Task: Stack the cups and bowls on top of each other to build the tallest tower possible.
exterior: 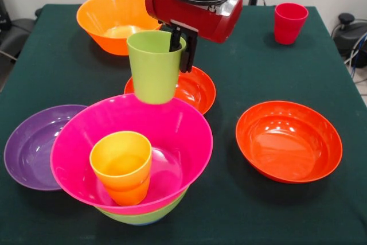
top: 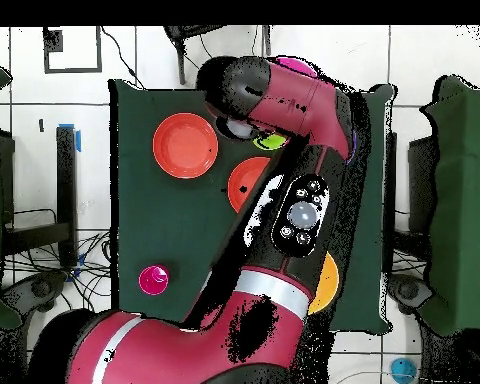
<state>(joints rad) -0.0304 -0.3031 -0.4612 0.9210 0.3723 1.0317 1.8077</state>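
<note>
My gripper is shut on the rim of the lime green cup, one finger inside and one outside. It holds the cup upright in the air over the far rim of the magenta bowl. The magenta bowl is nested in a lime-green bowl; this is the tower. The yellow-orange cup stands inside the magenta bowl. The red cup stands alone at the far right. In the overhead view the arm hides the tower; only a bit of the green cup and of the magenta bowl's rim show. The small blue bowl just shows under the lime-green bowl.
A purple bowl lies left of the tower, partly under the magenta rim. One red-orange bowl lies behind the tower, another at the right. The deep orange bowl stands far left. All sit on the green tablecloth.
</note>
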